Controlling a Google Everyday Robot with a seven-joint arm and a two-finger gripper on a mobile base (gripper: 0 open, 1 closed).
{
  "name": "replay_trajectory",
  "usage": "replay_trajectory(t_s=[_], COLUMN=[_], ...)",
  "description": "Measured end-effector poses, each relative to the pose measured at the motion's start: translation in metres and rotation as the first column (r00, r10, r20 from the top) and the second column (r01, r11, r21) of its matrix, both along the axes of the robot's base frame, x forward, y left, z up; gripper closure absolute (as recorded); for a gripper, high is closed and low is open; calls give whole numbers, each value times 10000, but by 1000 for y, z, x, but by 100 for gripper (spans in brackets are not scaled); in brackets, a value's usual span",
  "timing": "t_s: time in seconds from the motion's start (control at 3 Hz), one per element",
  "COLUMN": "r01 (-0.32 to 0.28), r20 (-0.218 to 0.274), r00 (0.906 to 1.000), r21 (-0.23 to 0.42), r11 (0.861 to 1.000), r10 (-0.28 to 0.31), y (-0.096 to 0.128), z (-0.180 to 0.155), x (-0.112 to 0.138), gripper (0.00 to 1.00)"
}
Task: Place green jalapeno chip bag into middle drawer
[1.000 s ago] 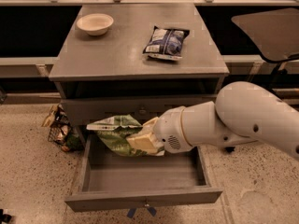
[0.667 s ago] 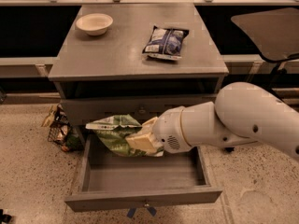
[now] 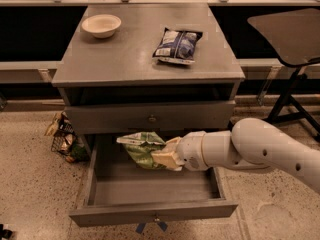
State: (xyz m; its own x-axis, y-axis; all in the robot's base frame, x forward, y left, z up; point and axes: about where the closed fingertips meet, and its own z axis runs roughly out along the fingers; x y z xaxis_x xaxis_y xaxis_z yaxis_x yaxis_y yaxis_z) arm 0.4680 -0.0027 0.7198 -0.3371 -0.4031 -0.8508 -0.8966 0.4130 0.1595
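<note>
The green jalapeno chip bag (image 3: 140,147) is held in the air over the back part of the open middle drawer (image 3: 152,210). My gripper (image 3: 162,157) reaches in from the right on a white arm and is shut on the bag's right side. The bag hangs tilted, its pale end pointing left. The drawer is pulled far out, with a small knob and blue tape bits at its front's lower edge. Its grey floor shows bare below the bag.
A closed knobbed drawer front (image 3: 150,118) sits just above the bag. On the cabinet top lie a dark blue-and-white chip bag (image 3: 176,45) and a white bowl (image 3: 101,25). A wire basket of snacks (image 3: 64,139) stands on the floor left. A dark chair (image 3: 287,39) is at right.
The bag and gripper have sunk slightly toward the drawer; otherwise little has moved.
</note>
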Motion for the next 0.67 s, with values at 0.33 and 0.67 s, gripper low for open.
replay_trajectory(t_s=[0.33, 0.67], r01=[-246, -712], r20=[-162, -370], r00=[9996, 9970], r21=[-296, -880], r11=[9993, 9936], r10=[242, 682], y=[-4, 4], z=[-51, -106], x=[16, 35], gripper=[100, 100])
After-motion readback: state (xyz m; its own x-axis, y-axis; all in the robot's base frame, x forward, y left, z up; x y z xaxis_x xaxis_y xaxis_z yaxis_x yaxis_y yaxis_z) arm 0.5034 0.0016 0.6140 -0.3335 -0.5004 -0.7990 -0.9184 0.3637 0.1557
